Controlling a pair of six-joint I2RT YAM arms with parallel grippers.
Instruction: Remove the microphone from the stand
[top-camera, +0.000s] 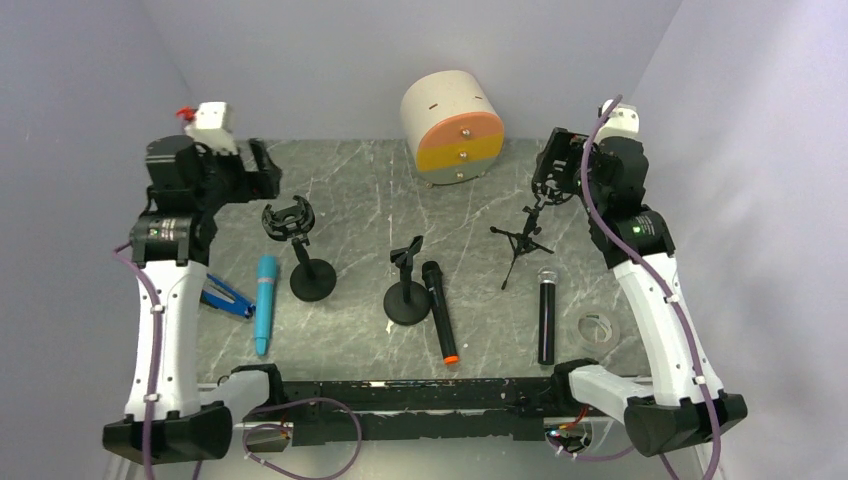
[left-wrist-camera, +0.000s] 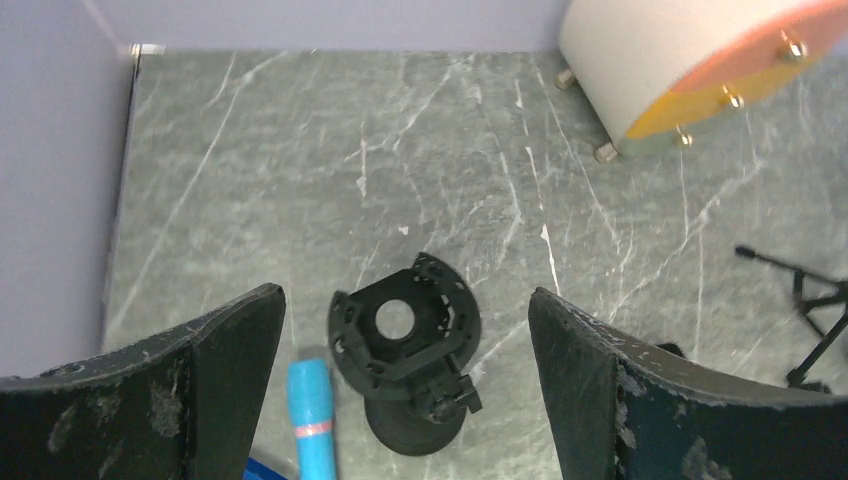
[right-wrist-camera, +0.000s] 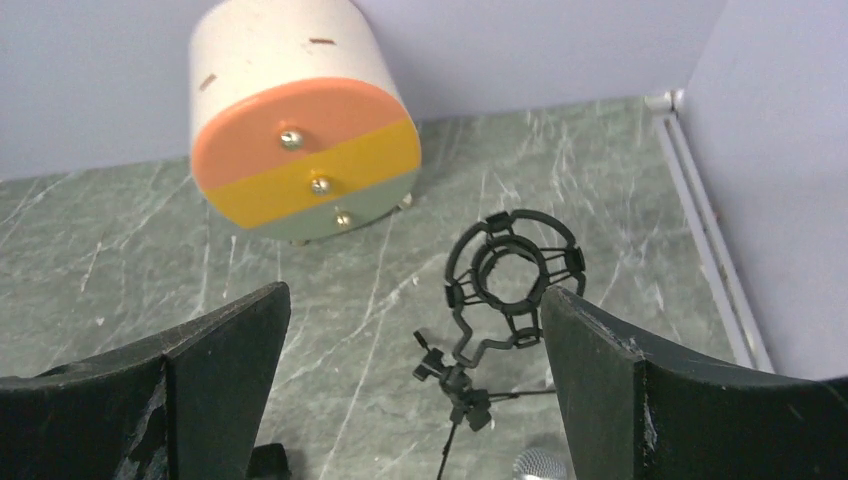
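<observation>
Left gripper (left-wrist-camera: 405, 292), right gripper (right-wrist-camera: 415, 290): wide open, holding nothing. Blue mic (top-camera: 265, 303), orange-tipped mic (top-camera: 440, 310), silver-headed mic (top-camera: 547, 315): flat on table (top-camera: 380, 190).

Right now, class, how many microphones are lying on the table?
3. The blue microphone lies at the left, the orange-tipped microphone beside the middle stand, the silver-headed microphone at the right, near the tripod stand. None appears hidden.
</observation>
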